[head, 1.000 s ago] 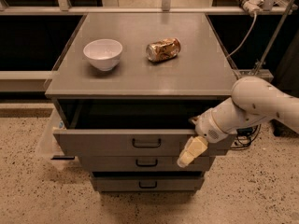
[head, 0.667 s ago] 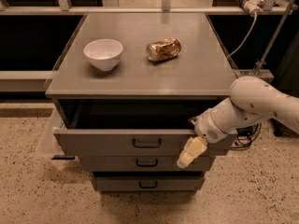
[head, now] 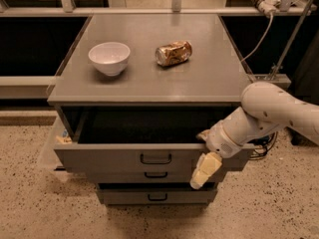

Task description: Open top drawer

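Desk (head: 199,78): grey cabinet with 3 drawers. Top drawer (head: 114,158) stands well out toward 6 o'clock, its dark cavity exposed, so the task looks nearly done. The arm (head: 279,108) enters from 3 o'clock. End effector (head: 204,153) is at the drawer front's right end, at 3 o'clock of the loop handle (head: 155,159). I cannot tell its opening or hold. Bowl (head: 109,58) and can (head: 173,53) sit on top. Advice: pull straight and level toward 6 o'clock, slowly, since off-centre contact could skew the drawer.

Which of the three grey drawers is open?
The top drawer, the widest one: it is pulled out, showing its dark inside. The middle drawer and bottom drawer below show only their fronts. The end effector sits at the top drawer's front rim.
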